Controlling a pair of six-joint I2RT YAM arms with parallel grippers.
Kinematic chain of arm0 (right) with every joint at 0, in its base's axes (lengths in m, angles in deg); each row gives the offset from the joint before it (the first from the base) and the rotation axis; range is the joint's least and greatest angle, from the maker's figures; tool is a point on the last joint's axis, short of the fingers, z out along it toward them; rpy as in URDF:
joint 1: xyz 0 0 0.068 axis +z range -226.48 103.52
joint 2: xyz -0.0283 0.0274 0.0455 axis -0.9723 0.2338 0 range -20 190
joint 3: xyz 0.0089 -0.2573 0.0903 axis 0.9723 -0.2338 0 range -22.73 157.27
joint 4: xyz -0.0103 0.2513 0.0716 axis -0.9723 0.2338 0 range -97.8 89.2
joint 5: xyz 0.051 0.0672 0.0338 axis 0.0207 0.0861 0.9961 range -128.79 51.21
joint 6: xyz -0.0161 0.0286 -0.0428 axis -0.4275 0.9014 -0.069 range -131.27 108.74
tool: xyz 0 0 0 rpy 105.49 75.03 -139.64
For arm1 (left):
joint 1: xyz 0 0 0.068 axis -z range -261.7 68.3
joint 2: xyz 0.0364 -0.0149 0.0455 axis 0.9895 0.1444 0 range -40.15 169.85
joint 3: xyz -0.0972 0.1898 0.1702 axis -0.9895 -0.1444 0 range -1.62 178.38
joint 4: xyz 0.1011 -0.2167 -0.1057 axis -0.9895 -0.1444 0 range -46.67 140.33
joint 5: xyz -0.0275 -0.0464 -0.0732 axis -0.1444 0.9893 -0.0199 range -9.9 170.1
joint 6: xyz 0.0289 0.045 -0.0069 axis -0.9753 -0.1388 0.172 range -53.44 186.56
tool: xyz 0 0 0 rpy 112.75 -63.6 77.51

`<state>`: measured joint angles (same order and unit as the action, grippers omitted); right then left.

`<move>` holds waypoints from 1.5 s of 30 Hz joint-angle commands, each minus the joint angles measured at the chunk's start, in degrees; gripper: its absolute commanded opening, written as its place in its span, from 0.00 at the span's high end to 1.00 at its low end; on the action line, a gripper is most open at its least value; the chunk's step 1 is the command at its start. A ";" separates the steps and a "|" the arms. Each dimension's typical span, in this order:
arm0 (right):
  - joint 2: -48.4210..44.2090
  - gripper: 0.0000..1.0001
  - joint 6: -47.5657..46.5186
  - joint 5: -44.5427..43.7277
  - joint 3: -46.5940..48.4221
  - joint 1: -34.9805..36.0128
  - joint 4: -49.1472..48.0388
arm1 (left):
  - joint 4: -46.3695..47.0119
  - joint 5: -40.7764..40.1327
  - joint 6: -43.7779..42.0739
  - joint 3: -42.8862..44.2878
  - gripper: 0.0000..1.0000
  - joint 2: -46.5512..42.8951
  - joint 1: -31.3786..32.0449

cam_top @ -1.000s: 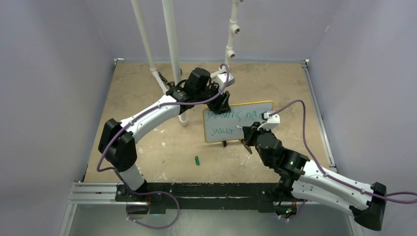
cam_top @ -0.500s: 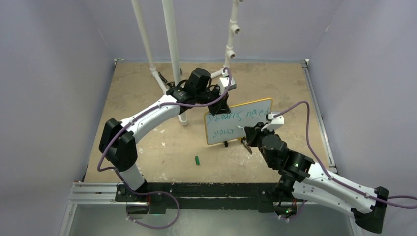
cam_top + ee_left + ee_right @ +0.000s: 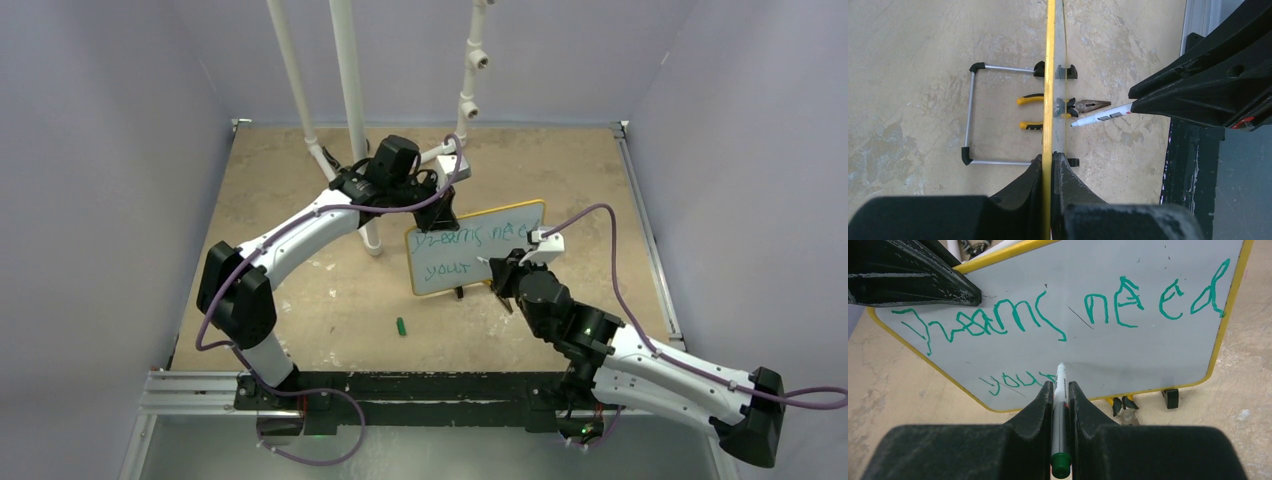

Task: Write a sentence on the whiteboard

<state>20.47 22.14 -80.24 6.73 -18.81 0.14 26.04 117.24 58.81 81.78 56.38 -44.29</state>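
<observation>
The whiteboard (image 3: 470, 258), white with a yellow rim, stands tilted on the table. It fills the right wrist view (image 3: 1148, 355) and shows edge-on in the left wrist view (image 3: 1050, 75). The sentence in green reads "Dreams need" (image 3: 1058, 315) with "your" (image 3: 1013, 381) below. My left gripper (image 3: 440, 214) is shut on the board's upper left corner (image 3: 1052, 157). My right gripper (image 3: 503, 272) is shut on a green-capped marker (image 3: 1060, 405). The marker's tip is at the board face just right of "your". The marker also shows in the left wrist view (image 3: 1100, 116).
Yellow-handled pliers (image 3: 1083, 106) lie under the board's lower edge, beside its black feet and wire stand (image 3: 970, 115). A small green cap (image 3: 400, 326) lies on the table in front of the board. White pipes (image 3: 350, 90) stand behind the left arm.
The whiteboard and my left gripper have shifted a little to the left. My right gripper with the marker has followed, staying at the end of "your".
</observation>
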 commanded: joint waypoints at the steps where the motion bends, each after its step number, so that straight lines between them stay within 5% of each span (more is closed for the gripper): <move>1: 0.08 1.00 -0.51 -1.23 -1.61 -0.19 -5.20 | -1.68 -2.47 -1.72 -0.51 1.00 -1.23 -1.15; 45: 4.09 1.00 -0.46 -4.10 -1.33 3.41 -6.02 | -1.46 -1.95 -1.81 -6.30 1.00 -6.08 -6.25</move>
<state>24.53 21.29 -81.51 4.89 -15.73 -4.03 25.36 118.68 58.59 76.36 51.75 -48.40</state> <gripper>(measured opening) 0.137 0.044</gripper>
